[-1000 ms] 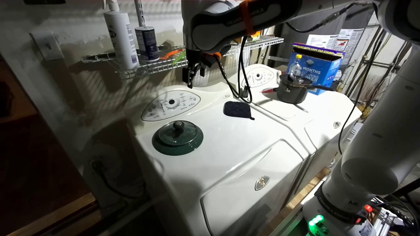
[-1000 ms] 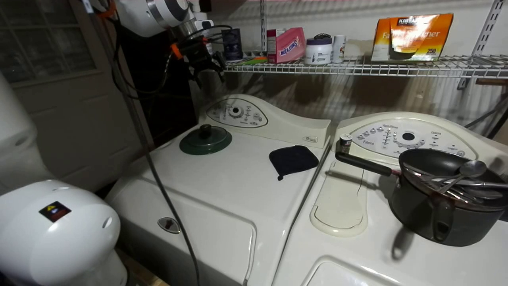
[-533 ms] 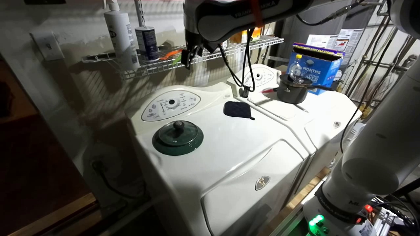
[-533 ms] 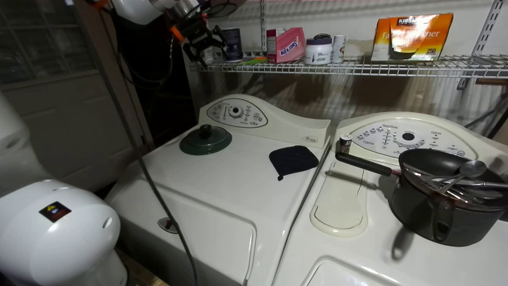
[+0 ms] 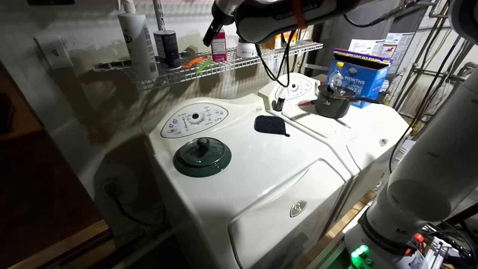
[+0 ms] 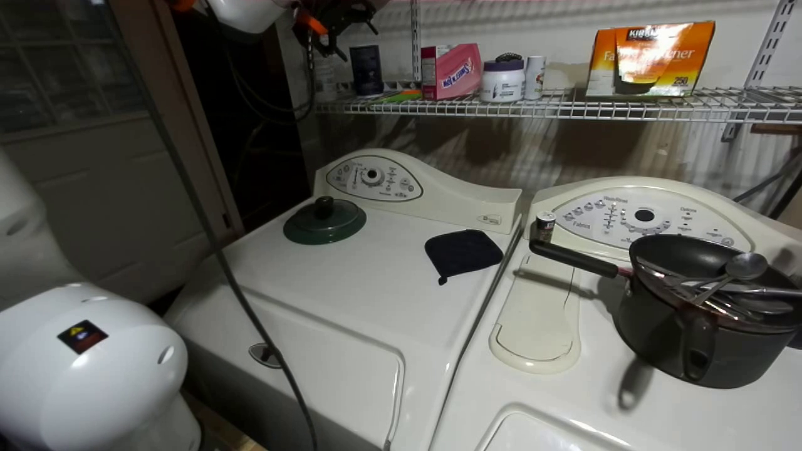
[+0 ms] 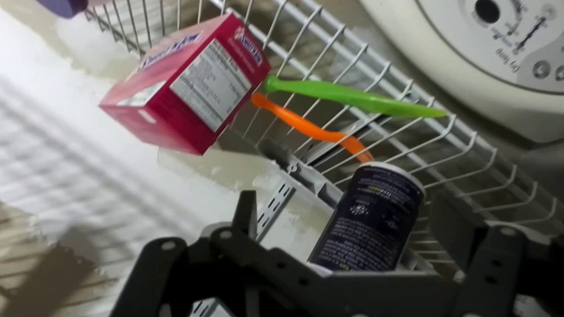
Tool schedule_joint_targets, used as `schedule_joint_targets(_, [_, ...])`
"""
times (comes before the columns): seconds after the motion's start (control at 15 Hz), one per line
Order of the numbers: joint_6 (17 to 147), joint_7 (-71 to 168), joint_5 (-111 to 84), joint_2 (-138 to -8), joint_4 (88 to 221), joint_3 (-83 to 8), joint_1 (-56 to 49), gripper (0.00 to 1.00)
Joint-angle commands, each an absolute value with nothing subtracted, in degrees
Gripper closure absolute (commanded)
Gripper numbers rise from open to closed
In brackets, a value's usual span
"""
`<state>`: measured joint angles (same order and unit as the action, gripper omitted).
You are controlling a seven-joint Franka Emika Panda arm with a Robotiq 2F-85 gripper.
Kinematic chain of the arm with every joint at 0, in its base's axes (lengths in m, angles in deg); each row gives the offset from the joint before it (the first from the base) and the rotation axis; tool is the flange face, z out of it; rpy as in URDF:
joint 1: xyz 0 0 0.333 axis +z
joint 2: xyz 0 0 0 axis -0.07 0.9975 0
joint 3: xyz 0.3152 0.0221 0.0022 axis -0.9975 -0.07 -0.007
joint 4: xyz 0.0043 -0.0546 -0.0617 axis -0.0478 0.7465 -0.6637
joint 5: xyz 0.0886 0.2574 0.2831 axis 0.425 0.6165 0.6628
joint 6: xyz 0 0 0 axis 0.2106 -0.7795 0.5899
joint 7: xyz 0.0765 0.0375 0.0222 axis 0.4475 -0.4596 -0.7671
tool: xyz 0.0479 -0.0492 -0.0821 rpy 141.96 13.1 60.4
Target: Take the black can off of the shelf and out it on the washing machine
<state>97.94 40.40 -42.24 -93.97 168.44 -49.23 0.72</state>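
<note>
The black can stands upright on the wire shelf, beside the white bottle. The can and shelf also show in an exterior view. My gripper is open and empty, above the shelf, higher than the can and to its right there. The gripper is tilted, fingers pointing down. In the wrist view the can appears between the spread fingers, apart from them; its top end is partly hidden by the gripper. The washing machine is below the shelf.
A pink box, a green utensil and an orange utensil lie near the can. A white jar stands further along. A glass lid and black pad are on the machine. A pot is beyond.
My gripper has risen from below the shelf's front edge to above it and tilted. The pink box and white jar have come into sight behind it. The can has not moved.
</note>
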Motion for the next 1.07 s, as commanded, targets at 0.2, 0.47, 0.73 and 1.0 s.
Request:
schedule_joint_targets(0.2, [119.41, 19.55, -27.06, -82.74, 162.32, -48.66, 1.10, 0.00])
schedule_joint_targets(0.47, [120.59, 18.21, -25.02, -82.91, 164.42, -49.97, 0.71, 0.00])
schedule_joint_targets(0.73, [120.84, 17.51, -24.41, -82.04, 163.28, -50.39, 0.66, 0.00])
schedule_joint_targets(1.0, [120.84, 17.47, -24.37, -82.04, 163.16, -50.39, 0.65, 0.00])
